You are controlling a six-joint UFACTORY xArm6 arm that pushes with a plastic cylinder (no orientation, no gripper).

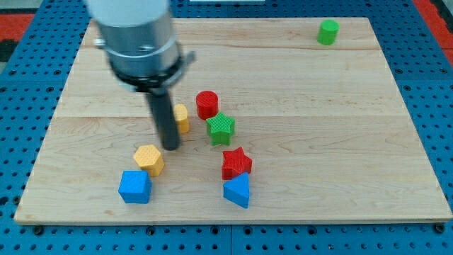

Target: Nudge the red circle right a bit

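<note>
The red circle (207, 103) stands on the wooden board (318, 127) a little left of the middle. My tip (170, 146) touches the board to the lower left of the red circle, apart from it. A yellow block (181, 118), partly hidden by the rod, lies between my tip and the red circle. A green star (221, 128) sits just below and right of the red circle, close to it.
A yellow hexagon (149, 159) lies just below and left of my tip. A blue cube (134, 187) is below it. A red star (236, 163) and a blue block (238, 190) sit below the green star. A green cylinder (328, 32) stands at the top right.
</note>
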